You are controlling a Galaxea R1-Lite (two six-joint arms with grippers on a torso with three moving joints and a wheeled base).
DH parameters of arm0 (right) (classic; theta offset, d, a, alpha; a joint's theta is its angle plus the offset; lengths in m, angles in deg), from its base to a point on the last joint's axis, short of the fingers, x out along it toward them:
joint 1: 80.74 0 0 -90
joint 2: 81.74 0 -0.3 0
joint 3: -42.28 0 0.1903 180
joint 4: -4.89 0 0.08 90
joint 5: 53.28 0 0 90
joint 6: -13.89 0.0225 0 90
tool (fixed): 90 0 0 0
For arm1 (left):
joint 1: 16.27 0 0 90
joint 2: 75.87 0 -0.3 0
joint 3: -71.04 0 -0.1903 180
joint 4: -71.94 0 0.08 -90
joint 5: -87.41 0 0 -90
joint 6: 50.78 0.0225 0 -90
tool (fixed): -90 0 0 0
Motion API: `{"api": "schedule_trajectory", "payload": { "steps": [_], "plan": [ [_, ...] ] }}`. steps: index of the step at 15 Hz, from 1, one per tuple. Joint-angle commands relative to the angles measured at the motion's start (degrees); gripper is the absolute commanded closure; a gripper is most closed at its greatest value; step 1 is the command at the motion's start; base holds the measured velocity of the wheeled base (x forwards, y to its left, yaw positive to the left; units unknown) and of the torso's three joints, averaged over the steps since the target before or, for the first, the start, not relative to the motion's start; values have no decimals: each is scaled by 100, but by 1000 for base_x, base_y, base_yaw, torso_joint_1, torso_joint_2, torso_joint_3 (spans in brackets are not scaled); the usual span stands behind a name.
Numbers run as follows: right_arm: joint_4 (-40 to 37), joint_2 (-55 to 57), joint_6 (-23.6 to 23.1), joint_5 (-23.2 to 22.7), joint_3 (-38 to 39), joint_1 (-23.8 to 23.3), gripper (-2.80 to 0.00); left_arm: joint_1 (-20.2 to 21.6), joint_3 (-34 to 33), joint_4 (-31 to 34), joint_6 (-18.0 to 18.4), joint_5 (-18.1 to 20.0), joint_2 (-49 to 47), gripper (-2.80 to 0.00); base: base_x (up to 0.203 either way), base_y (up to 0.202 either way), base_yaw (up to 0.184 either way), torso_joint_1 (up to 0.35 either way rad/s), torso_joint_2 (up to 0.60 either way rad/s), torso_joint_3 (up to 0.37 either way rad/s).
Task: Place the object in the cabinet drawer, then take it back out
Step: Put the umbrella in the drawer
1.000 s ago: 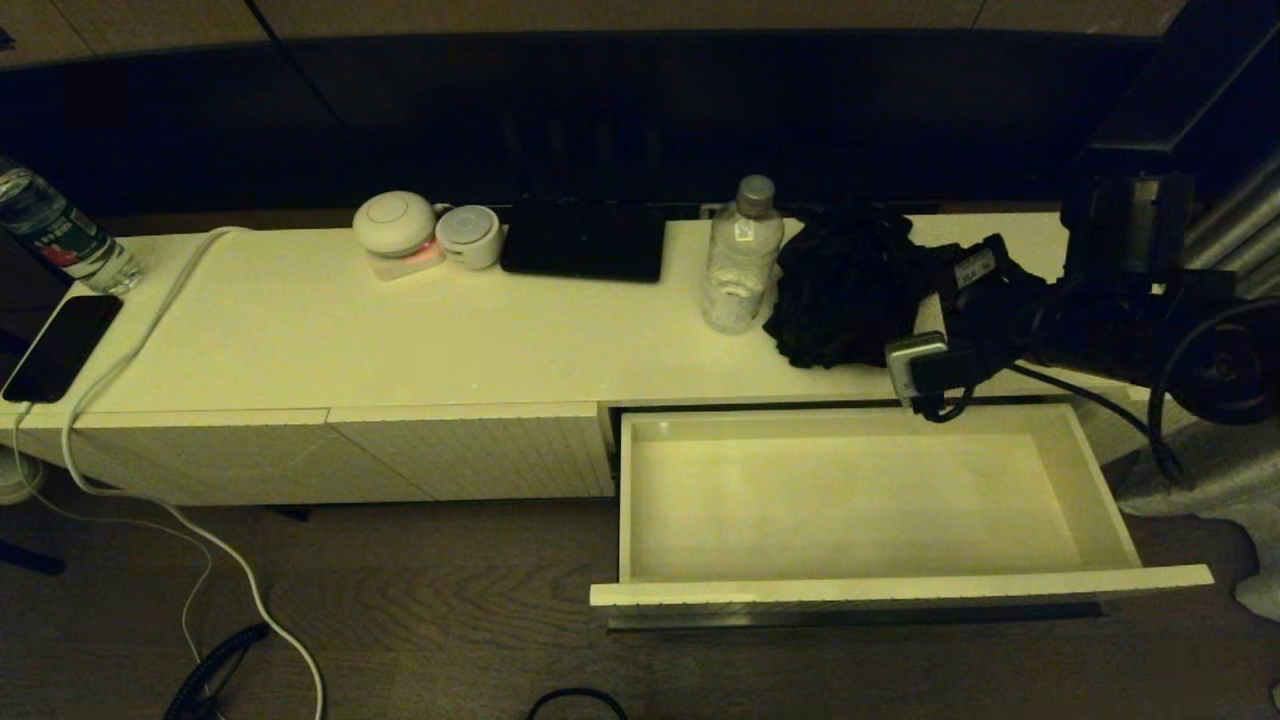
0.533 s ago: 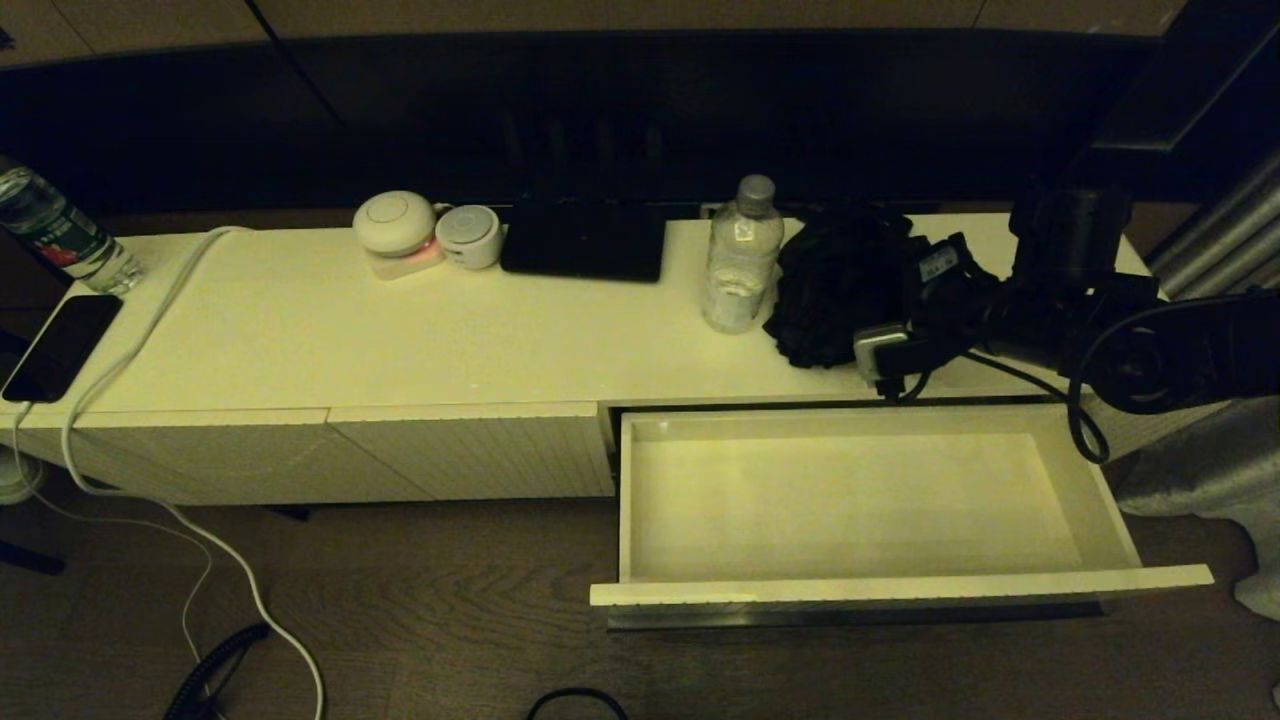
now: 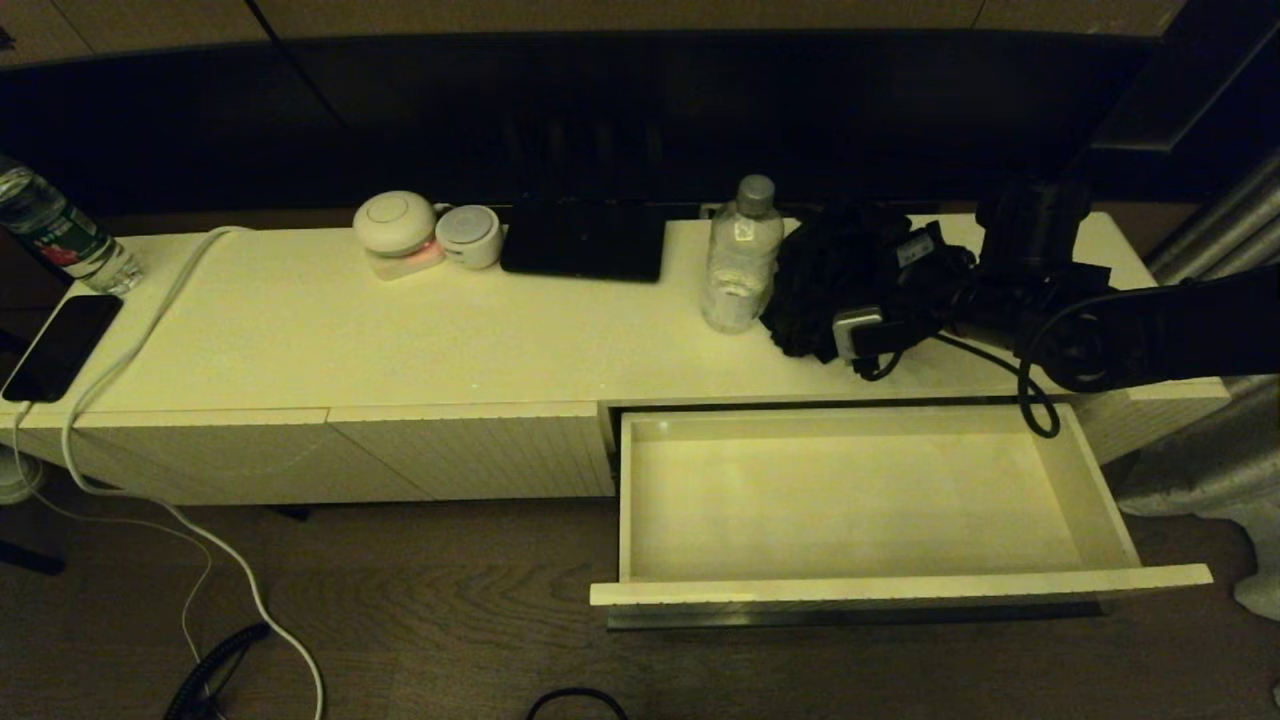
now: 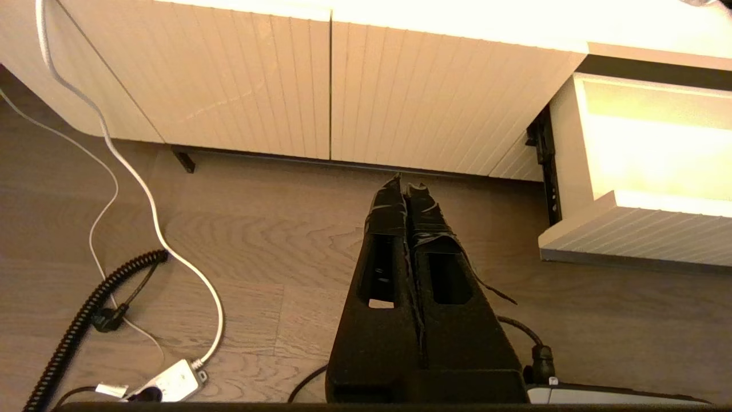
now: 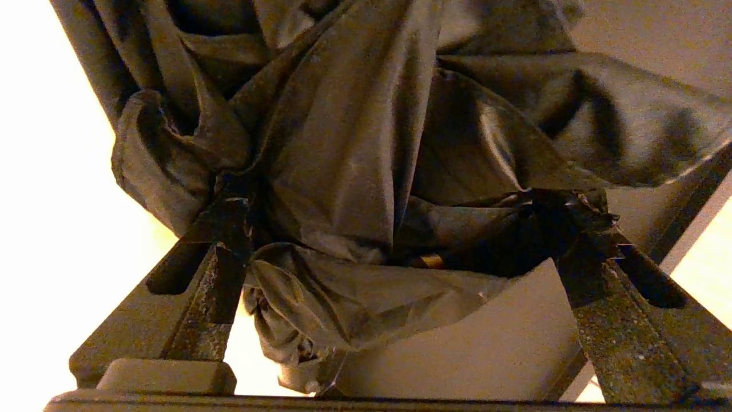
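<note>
Fingers spread wide on the right gripper (image 5: 389, 229), one dark pad on each side of a crumpled black cloth (image 5: 354, 131), and the fabric bunches up between them with nothing pinched. From the head view the right gripper (image 3: 815, 325) is low over the cabinet (image 3: 300, 330) top, pushed into the near-right edge of the black cloth (image 3: 830, 270), which sits in a heap on the glossy surface. The arm reaches in from the right, its cable looping down over the back corner of the cabinet drawer (image 3: 860, 590). That drawer stands pulled fully out below the cloth, its pale floor bare. Just left of the cloth stands a clear water bottle (image 3: 742, 255), upright, close to the fabric. Further left along the back edge lie a dark flat slab (image 3: 585, 240), then two round white gadgets (image 3: 425, 235) side by side. A white cable (image 3: 140, 320) runs across the far-left top and drops to the floor, beside a black phone (image 3: 60, 345) and a second bottle (image 3: 55, 235) at the corner.

Left gripper (image 4: 407, 191) hangs low over the wooden floor (image 4: 257, 240) in front of the ribbed panels, its fingers pressed together and empty, with the cabinet drawer (image 4: 640, 234) off to one side of it.
</note>
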Motion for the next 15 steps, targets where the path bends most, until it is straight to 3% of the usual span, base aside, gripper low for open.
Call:
{"api": "schedule_trajectory", "payload": {
  "steps": [1,7,8,15],
  "plan": [
    [10,140,-62,16,-84,-70,-280,0,0,-6,-6,-2,9,0,0,0,0,0,0,0],
    [10,202,-33,75,-128,-87,-280,0,0,-7,-6,-2,9,0,0,0,0,0,0,0],
    [-22,195,29,74,-137,-87,0,0,0,-7,-6,-2,9,0,0,0,0,0,0,0],
    [-69,184,166,586,-207,-78,0,0,0,-6,-6,-2,9,0,0,0,0,0,0,0]
  ]
}}
